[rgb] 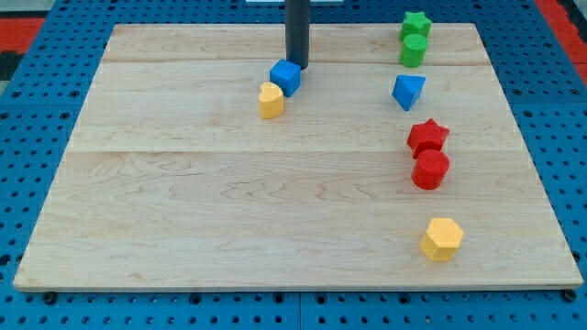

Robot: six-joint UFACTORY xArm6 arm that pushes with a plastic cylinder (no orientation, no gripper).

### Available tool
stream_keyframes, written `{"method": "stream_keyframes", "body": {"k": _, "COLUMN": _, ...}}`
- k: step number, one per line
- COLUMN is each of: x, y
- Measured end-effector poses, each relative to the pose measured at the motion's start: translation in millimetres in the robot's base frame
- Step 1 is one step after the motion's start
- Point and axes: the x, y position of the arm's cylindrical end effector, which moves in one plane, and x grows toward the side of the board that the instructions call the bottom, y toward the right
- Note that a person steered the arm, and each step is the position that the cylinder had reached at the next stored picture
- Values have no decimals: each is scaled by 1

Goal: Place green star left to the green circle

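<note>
The green star [415,24] sits near the view's top right, touching the green circle [413,50] just below it. My tip [296,66] is at the lower end of the dark rod, near the top centre of the board. It stands right behind the blue cube [285,77], far to the left of both green blocks.
A yellow block [271,100] touches the blue cube's lower left. A blue triangle [408,91] lies below the green circle. A red star [427,137] and a red block [430,170] sit lower right. A yellow hexagon [442,238] lies near the bottom right.
</note>
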Motion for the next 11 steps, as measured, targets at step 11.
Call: {"method": "stream_keyframes", "body": {"k": 11, "x": -97, "y": 116}}
